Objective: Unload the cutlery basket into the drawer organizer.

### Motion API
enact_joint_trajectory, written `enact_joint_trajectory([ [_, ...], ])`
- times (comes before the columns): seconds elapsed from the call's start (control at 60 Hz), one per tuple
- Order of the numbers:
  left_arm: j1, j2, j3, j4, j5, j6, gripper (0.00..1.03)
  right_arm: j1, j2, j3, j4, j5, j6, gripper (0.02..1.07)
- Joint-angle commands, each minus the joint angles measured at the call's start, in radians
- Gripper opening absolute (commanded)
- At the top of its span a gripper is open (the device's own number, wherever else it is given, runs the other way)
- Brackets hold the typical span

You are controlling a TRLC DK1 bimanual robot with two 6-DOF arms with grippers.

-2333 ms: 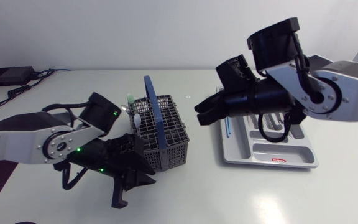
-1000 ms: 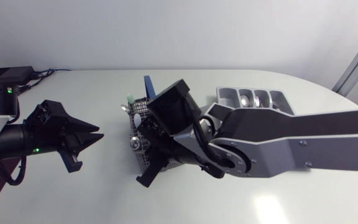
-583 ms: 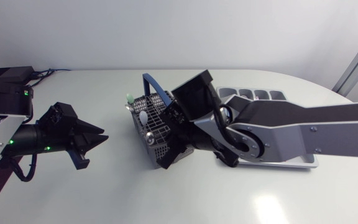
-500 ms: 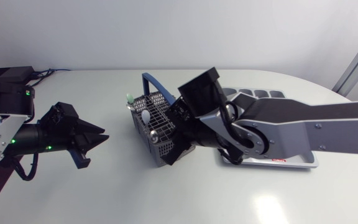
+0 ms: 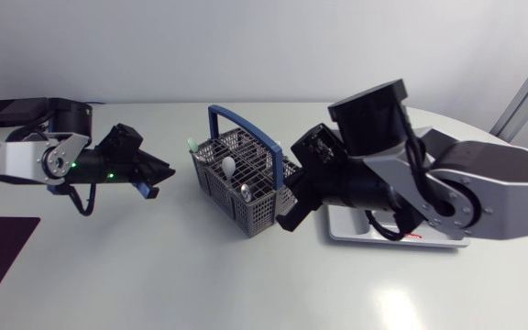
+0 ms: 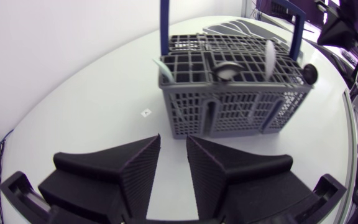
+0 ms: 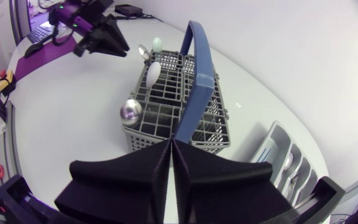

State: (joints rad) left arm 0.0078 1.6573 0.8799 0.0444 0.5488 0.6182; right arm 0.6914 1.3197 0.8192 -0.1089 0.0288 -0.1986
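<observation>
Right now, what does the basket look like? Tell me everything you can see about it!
The basket is a grey plastic box with grid walls and a top split into little slots. A tall blue handle arches over it. It stands upright on the white table, turned at an angle, beside the grey tray. A white spoon, a shiny metal spoon and a pale green tip poke out. The right gripper, fingers together, sits at the handle's foot. The left gripper is open, apart from it.
</observation>
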Motion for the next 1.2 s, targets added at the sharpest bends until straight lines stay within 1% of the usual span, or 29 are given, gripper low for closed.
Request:
enact_joint_trajectory([
  [0.0, 0.011, 0.105, 0.091, 0.037, 0.008, -0.057, 0.33, -0.015, -0.042, -0.060, -0.017, -0.009, 0.013, 0.12],
  [0.117, 0.014, 0.205, 0.171, 0.126, 0.008, -0.161, 0.33, -0.069, -0.042, -0.089, -0.008, -0.052, 0.019, 0.12],
  [0.317, 0.008, 0.340, 0.295, 0.141, 0.013, -0.227, 0.33, -0.135, 0.018, -0.120, 0.048, -0.076, 0.024, 0.12],
  [0.483, 0.001, 0.401, 0.376, 0.129, 0.086, -0.265, 0.33, -0.178, 0.122, -0.097, 0.097, -0.113, 0.034, 0.12],
  [0.533, 0.001, 0.415, 0.398, 0.109, 0.120, -0.270, 0.33, -0.181, 0.158, -0.083, 0.115, -0.115, 0.036, 0.12],
  [0.817, -0.011, 0.457, 0.444, 0.074, 0.206, -0.279, 0.33, -0.199, 0.332, 0.031, 0.172, -0.158, 0.079, 0.12],
  [0.95, -0.020, 0.461, 0.444, 0.054, 0.257, -0.268, 0.32, -0.208, 0.368, 0.066, 0.195, -0.159, 0.093, 0.12],
  [1.033, -0.032, 0.455, 0.436, 0.023, 0.267, -0.238, 0.32, -0.225, 0.371, 0.078, 0.196, -0.168, 0.100, 0.12],
  [1.183, -0.038, 0.423, 0.392, 0.012, 0.281, -0.213, 0.32, -0.245, 0.385, 0.103, 0.196, -0.196, 0.107, 0.12],
])
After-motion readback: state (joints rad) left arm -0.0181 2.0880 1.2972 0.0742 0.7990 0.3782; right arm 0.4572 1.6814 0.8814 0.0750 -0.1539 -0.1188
